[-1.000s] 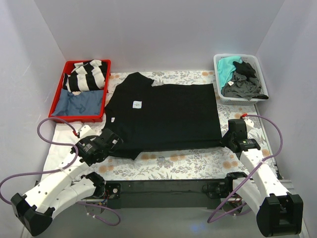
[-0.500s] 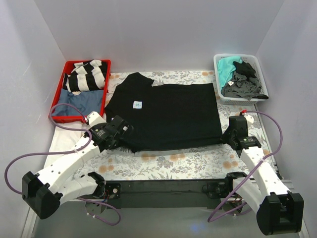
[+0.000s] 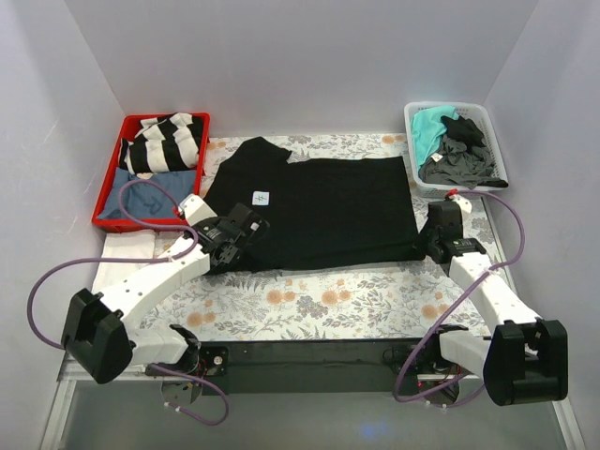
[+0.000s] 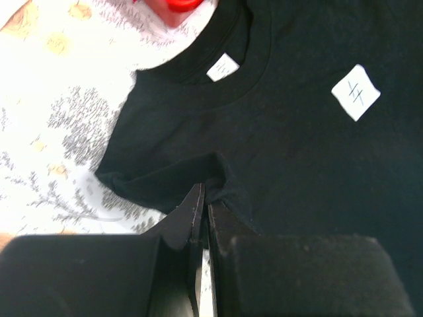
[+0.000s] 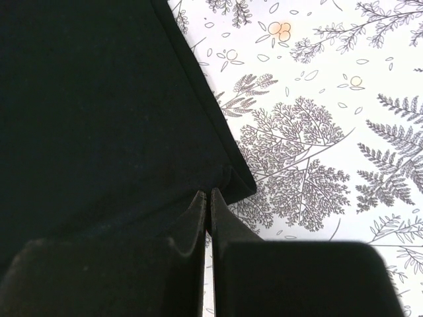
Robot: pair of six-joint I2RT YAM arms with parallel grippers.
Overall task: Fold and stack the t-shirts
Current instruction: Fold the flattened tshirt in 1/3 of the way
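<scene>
Soft plain black t-shirt [image 3: 323,211] spread out on a floral tablecloth [image 3: 356,300].
Left gripper [image 3: 246,230] is clamped on its sleeve-side edge; right gripper [image 3: 427,244] is clamped on its hem corner.

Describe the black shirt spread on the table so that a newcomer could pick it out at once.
On the flower-printed table cover, between the red tray at the left and the white basket at the right, lies the black t-shirt. It alone is spread out, plain black with a small white square label on it.

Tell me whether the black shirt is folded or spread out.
Spread, not yet folded: shirt lies mostly flat, collar showing, while left gripper and right gripper lift its near edge.
</scene>
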